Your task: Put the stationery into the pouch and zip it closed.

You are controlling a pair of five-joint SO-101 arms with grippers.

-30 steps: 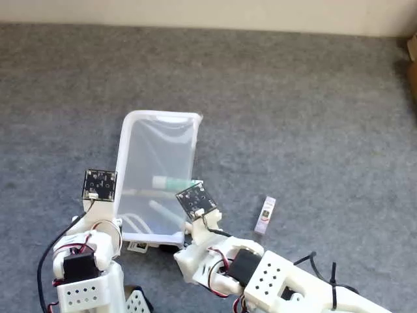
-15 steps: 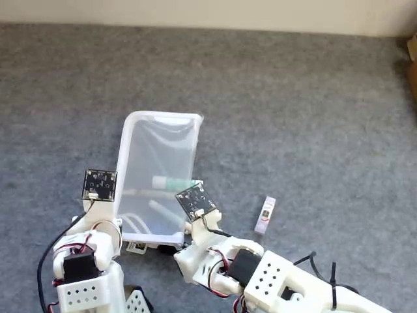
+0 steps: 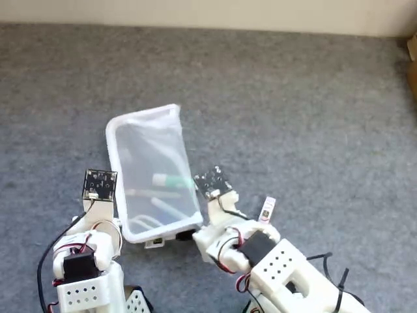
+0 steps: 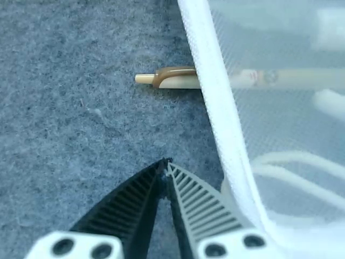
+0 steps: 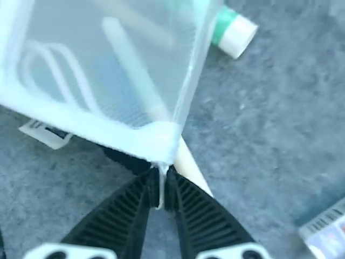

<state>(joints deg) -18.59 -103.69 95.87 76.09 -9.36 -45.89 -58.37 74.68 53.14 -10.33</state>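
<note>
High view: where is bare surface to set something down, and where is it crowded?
The grey mat lies bare beyond the pouch up to the far edge, and to the right past the small packet. Crowded: the near edge, where the right gripper pinches the pouch corner and the left gripper sits shut beside it.

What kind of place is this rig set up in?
Likely an indoor lab or hobby workbench rather than a production line. The work surface is a grey felt-like mat, a plain pale wall runs along its far edge, and a mesh pouch is laid out like a test prop.
</note>
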